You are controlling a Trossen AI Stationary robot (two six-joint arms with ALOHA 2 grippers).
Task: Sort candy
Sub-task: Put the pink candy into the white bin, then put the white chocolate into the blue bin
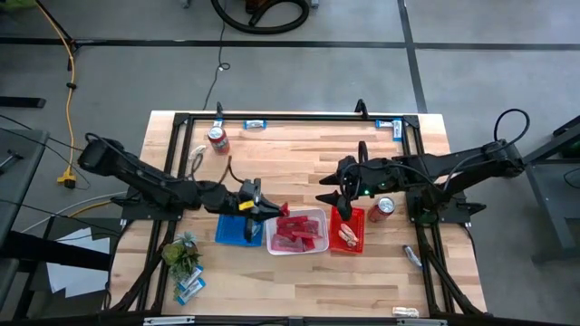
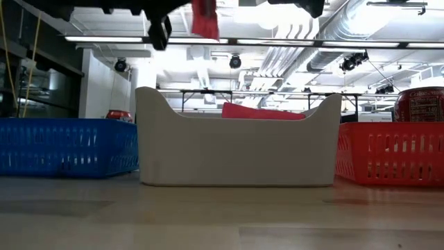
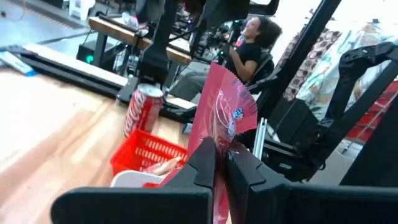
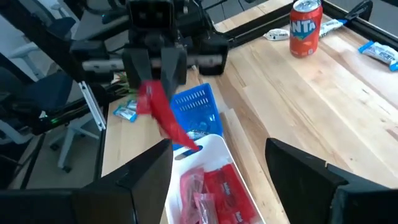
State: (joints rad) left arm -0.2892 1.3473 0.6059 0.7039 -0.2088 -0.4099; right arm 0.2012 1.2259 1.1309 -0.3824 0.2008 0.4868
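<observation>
My left gripper (image 1: 272,209) hovers over the left rim of the white tray (image 1: 319,215), shut on a red candy packet (image 1: 283,210), which the low view shows high above the white tray (image 2: 236,149). Several red and pink packets (image 1: 295,230) lie in that tray. A blue tray (image 1: 227,231) stands to its left, and a red tray (image 1: 355,217) holding candy (image 1: 347,237) to its right. My right gripper (image 1: 333,204) is open above the red tray's far left corner and holds nothing. Blue-and-white bars (image 1: 190,288) lie near the plant. My left gripper pinches the red packet by one end (image 3: 219,148) between its two fingers (image 3: 202,163). The fingers come slanting from the table's left. The packet is lifted clear, and its free end (image 4: 177,132) sticks out past the fingertips and tilts down toward the white tray.
Red soda cans stand at the far left (image 1: 217,140) and beside the red tray (image 1: 385,208). A small green plant (image 1: 181,252) sits near the left front. More blue-and-white bars (image 1: 256,124) (image 1: 390,124) lie along the far edge. A person sits beyond the table (image 3: 252,46).
</observation>
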